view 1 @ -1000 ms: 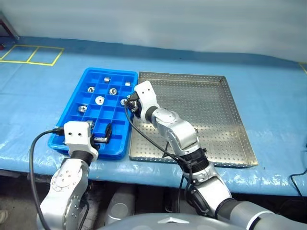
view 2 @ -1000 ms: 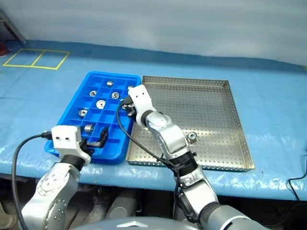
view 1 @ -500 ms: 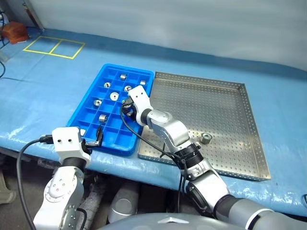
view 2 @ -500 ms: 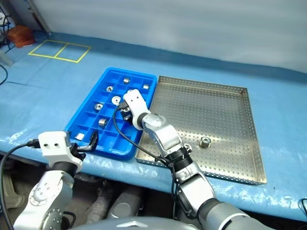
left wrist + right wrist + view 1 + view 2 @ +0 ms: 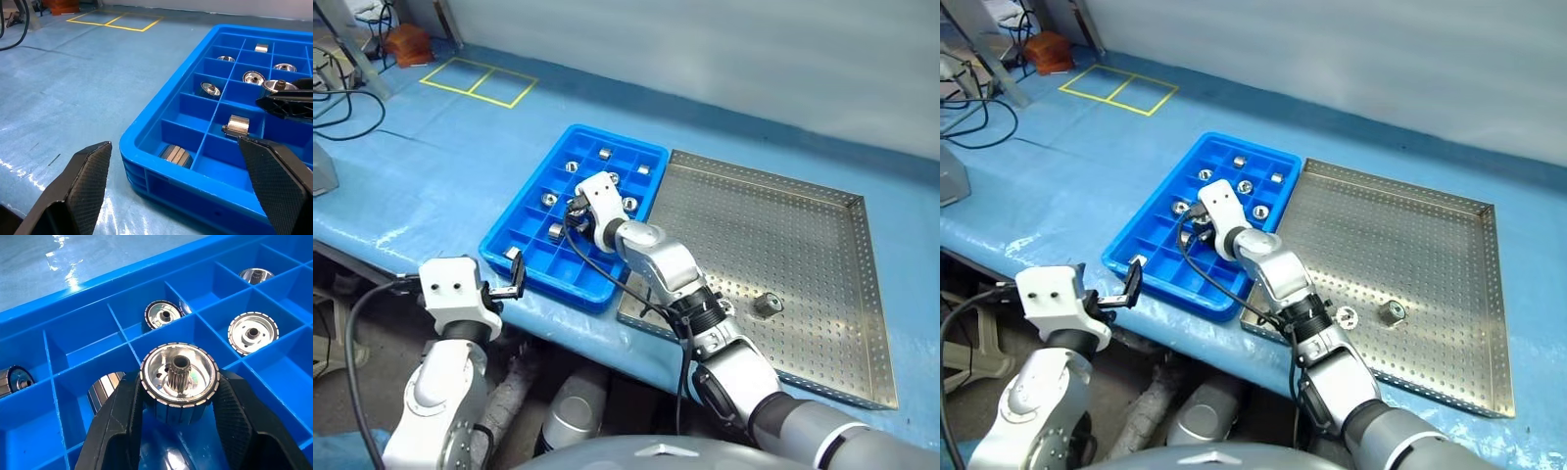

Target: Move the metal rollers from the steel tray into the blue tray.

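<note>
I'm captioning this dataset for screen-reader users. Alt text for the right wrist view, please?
The right gripper clamps a shiny metal roller between its black fingers, above a compartment of the blue tray. Neighbouring compartments hold other rollers.

Bench (image 5: 431, 166) covered with a wrinkled blue sheet, glossy in places, running from left edge to right edge of the frame. Yellow tape outline (image 5: 480, 83) of two adjoining rectangles on the cover, upper left. Plain pale wall (image 5: 705, 49) across the top, directly behind the bench. Orange-brown box (image 5: 409, 42) at upper left corner, beside grey metal legs. Black cables (image 5: 347, 98) looped at far left. Dark floor under the front bench edge, lower left. Even, diffuse lighting.
</note>
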`<state>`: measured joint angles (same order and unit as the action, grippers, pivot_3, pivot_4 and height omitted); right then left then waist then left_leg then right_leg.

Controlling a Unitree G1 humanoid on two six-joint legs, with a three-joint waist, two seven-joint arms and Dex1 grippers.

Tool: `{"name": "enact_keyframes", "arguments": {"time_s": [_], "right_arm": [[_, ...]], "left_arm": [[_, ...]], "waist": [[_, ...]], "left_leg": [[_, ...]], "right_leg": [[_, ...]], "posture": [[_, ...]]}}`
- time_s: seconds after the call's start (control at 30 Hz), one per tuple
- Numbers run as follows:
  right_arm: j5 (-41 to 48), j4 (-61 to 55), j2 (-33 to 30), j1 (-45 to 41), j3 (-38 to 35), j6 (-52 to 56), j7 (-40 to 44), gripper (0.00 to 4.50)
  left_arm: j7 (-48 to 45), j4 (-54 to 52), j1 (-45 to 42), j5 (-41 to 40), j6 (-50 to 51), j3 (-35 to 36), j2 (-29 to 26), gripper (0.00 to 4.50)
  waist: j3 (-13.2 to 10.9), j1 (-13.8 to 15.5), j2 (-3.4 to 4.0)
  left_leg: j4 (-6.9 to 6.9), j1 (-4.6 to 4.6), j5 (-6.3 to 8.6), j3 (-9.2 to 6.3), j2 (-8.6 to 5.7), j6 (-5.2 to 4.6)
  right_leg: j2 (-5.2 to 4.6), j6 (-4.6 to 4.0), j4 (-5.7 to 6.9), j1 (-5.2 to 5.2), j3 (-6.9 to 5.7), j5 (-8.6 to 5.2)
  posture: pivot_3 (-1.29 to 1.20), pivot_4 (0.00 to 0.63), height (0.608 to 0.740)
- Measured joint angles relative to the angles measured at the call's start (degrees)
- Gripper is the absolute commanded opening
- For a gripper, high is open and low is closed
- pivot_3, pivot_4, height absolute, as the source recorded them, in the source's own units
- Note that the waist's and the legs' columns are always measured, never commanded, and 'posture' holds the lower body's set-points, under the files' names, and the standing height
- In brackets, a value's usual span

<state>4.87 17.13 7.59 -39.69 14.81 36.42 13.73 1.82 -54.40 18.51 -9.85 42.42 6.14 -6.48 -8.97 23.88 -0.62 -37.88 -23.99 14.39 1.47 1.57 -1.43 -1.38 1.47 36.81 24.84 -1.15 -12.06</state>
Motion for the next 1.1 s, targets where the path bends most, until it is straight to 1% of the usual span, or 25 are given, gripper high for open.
{"name": "enact_keyframes", "arguments": {"time_s": [0.27, 0.33, 0.4, 0.5, 0.57, 0.67, 0.77, 0.9, 1.0, 1.1], "right_arm": [[-0.18, -1.72, -0.47, 0.02, -2.19, 0.54, -1.6, 1.68], [-0.16, -1.74, -0.52, 0.04, -2.45, 1.24, -1.54, 2.42], [-0.17, -1.81, -0.64, 0.26, -2.37, 1.76, -1.24, 2.96], [-0.19, -2.42, -0.63, 0.82, -2.1, 2.6, -1.14, 3.99], [-0.24, -3.6, -0.6, 1.33, -1.74, 3.13, -1.25, 4.49], [-0.25, -6.92, -0.96, 1.98, -1.7, 4.69, -1.41, 4.49], [-0.19, -13.65, -3.54, 3.05, -1.83, 8.44, -1.25, 4.49], [-0.27, -23.8, -8.4, 6.75, -2.9, 15.22, -1.68, 4.49], [-0.5, -30.53, -11.6, 9.85, -4.73, 20.55, -2.89, 4.49], [-0.99, -37.18, -14.0, 13.21, -7.52, 25.78, -4.61, 4.49]], "left_arm": [[-1.24, 1.67, -2.61, -0.24, 0.69, -0.82, -0.41, 4.5], [-1.54, 2.28, -3.0, -0.26, 0.78, -1.04, -0.42, 4.5], [-1.87, 2.49, -3.15, -0.26, 0.8, -1.04, -0.44, 4.5], [-2.03, 2.52, -3.35, -0.25, 0.8, -1.04, -0.48, 4.5], [-2.27, 2.59, -3.52, -0.26, 0.8, -1.08, -0.57, 4.5], [-2.92, 2.99, -4.03, -0.29, 0.85, -1.25, -0.83, 4.5], [-3.96, 4.32, -5.7, -0.35, 0.97, -2.19, -1.79, 4.5], [-5.83, 5.63, -7.47, -0.51, 1.02, -3.62, -2.87, 4.5], [-7.59, 7.53, -8.89, -1.25, 1.16, -4.95, -3.45, 4.5], [-10.35, 9.41, -10.49, -2.06, 1.2, -6.9, -5.61, 4.5]], "waist": [[0.01, -0.31, 0.01], [0.01, -0.48, 0.01], [0.01, -0.81, 0.02], [0.01, -1.12, 0.02], [0.01, -1.38, 0.02], [0.01, -1.8, 0.02], [0.02, -2.52, 0.03], [0.06, -4.3, 0.07], [0.06, -6.28, 0.07], [0.07, -8.85, 0.09]], "left_leg": [[0.0, -0.05, 0.05, -0.1, 0.0, 0.2], [0.0, -0.04, 0.05, -0.16, 0.02, 0.22], [0.0, -0.04, 0.05, -0.19, 0.02, 0.23], [-0.03, -0.04, 0.05, -0.22, 0.02, 0.23], [-0.04, -0.03, 0.05, -0.24, 0.02, 0.22], [-0.07, -0.04, 0.05, -0.29, 0.01, 0.23], [-0.14, -0.03, 0.04, -0.36, -0.01, 0.24], [-0.14, -0.05, 0.04, -0.38, -0.02, 0.24], [-0.15, -0.05, 0.04, -0.39, -0.04, 0.23], [-0.15, -0.05, 0.04, -0.42, -0.06, 0.23]], "right_leg": [[0.1, -0.16, 0.02, -0.05, -0.44, -0.09], [0.13, -0.2, 0.02, -0.08, -0.5, -0.12], [0.13, -0.22, 0.03, -0.09, -0.53, -0.13], [0.13, -0.22, 0.03, -0.12, -0.55, -0.13], [0.13, -0.23, 0.03, -0.14, -0.56, -0.14], [0.13, -0.23, 0.02, -0.17, -0.6, -0.14], [0.09, -0.24, 0.02, -0.22, -0.66, -0.15], [0.05, -0.24, 0.02, -0.23, -0.66, -0.14], [0.05, -0.27, 0.04, -0.24, -0.67, -0.14], [0.05, -0.32, 0.05, -0.26, -0.66, -0.13]], "posture": [[0.48, 0.15, 0.74], [0.47, 0.15, 0.74], [0.47, 0.15, 0.74], [0.45, 0.15, 0.74], [0.44, 0.15, 0.74], [0.4, 0.15, 0.74], [0.36, 0.15, 0.74], [0.3, 0.15, 0.74], [0.24, 0.15, 0.74], [0.19, 0.15, 0.74]]}}
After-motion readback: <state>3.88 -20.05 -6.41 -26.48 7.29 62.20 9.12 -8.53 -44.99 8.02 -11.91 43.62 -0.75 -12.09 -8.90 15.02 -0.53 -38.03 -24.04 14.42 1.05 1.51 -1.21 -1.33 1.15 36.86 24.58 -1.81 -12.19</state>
